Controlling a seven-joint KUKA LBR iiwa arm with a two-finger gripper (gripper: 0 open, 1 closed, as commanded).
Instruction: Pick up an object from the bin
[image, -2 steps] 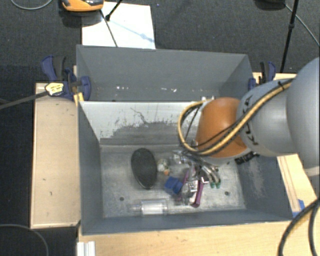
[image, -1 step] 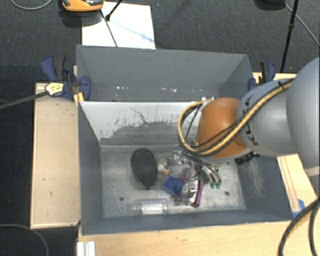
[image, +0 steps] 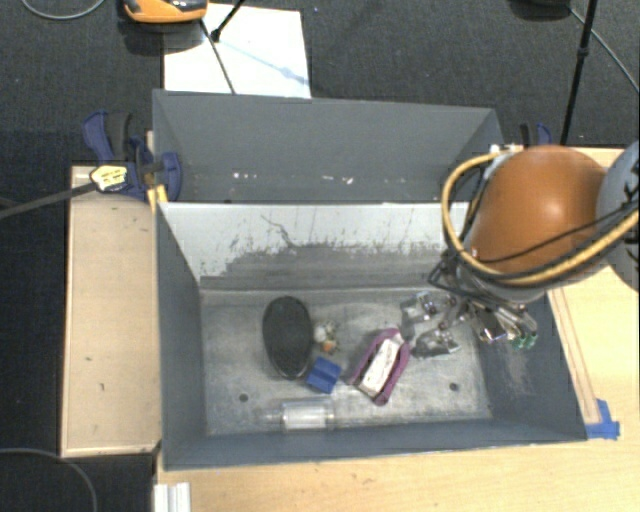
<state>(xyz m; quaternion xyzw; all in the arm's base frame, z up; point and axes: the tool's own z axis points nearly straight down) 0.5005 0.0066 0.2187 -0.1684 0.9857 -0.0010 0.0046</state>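
My gripper (image: 432, 326) hangs low in the right half of the bin, under the orange cover, just above the floor. Immediately to its left and slightly nearer the front lies a purple and white flat pack (image: 378, 366), tilted on the bin floor; its upper right end is close to the gripper, and I cannot tell whether they touch. A small blue block (image: 322, 377) rests against the pack's left side. Nothing shows inside the gripper.
A black oval object (image: 287, 337) lies left of centre, with a tiny yellowish piece (image: 325, 332) beside it. A clear plastic tube (image: 305, 414) lies along the front wall. Bare floor stretches in front of the gripper on the right.
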